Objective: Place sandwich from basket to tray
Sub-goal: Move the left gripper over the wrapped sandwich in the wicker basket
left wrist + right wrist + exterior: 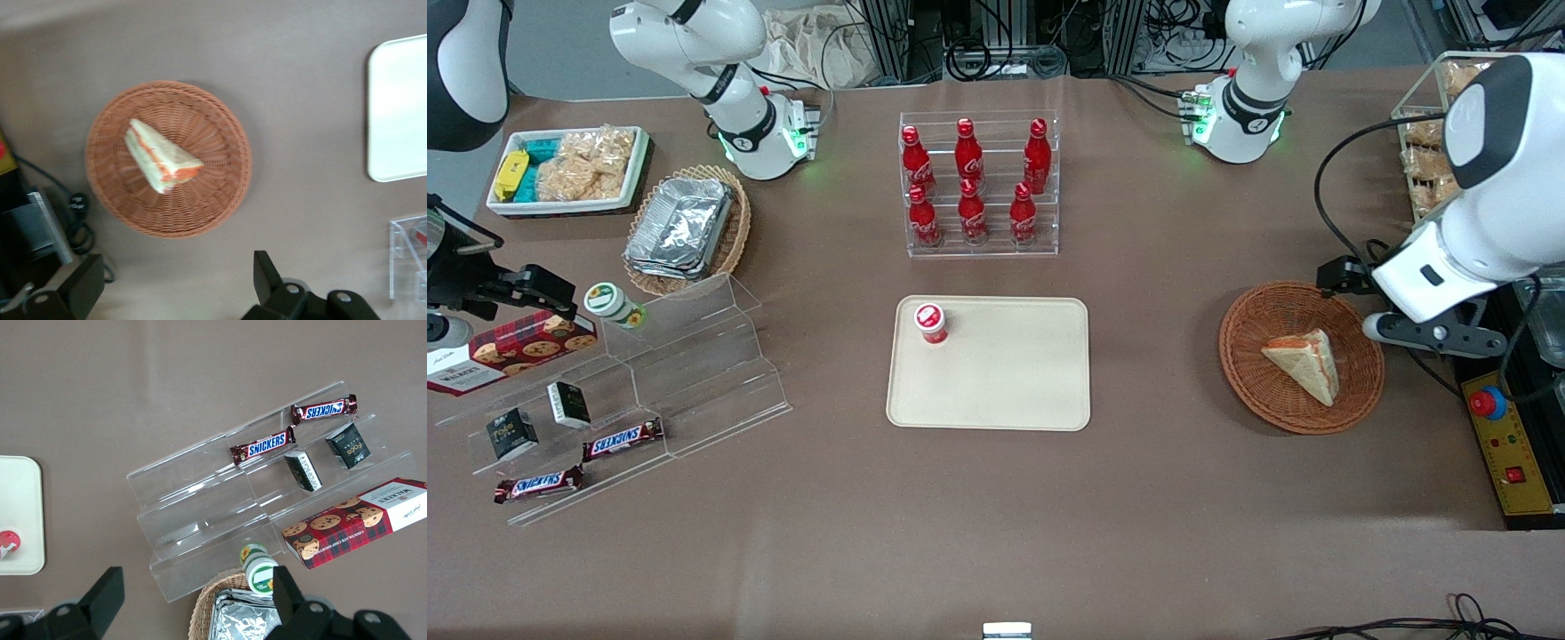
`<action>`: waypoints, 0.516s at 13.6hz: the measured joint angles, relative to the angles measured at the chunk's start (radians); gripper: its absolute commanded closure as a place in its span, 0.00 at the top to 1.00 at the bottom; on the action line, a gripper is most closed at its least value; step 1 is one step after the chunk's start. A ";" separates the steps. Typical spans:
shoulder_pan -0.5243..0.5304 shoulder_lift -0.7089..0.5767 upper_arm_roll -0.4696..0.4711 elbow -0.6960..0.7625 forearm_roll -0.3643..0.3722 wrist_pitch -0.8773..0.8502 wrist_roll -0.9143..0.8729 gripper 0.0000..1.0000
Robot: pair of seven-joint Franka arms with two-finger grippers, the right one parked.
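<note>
Here the left arm's gripper (177, 287) hangs above the table toward the working arm's end, its two dark fingers (268, 277) spread wide apart and holding nothing. It is raised clear of the basket (1249, 373), a round, shallow, reddish-brown wicker bowl that touches nothing else. In the basket lies the sandwich (1305, 363), a pale bread wedge on its side with a red-orange and green stripe of filling along one edge; it is the only thing in there.

Well apart from the basket, toward the middle of the table, sits the tray (1005, 391), flat, beige and low-rimmed. It carries one small red-topped cup (930, 322) standing upright near a corner; the rest of its surface is bare.

Farther from the front camera than the tray stands a clear acrylic rack (982, 247) holding six red cola bottles (971, 212) upright in two rows of three.

Toward the parked arm's end, a lighter tan wicker basket (734, 236) holds stacked foil containers (680, 227), and near it a white deep-sided tray (636, 164) holds bagged snacks and small packets. A clear stepped stand (720, 373) there bears two Snickers bars (623, 439), two small dark boxes and a cookie box
</note>
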 measured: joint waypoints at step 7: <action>0.004 0.047 0.013 0.016 0.031 -0.027 -0.062 1.00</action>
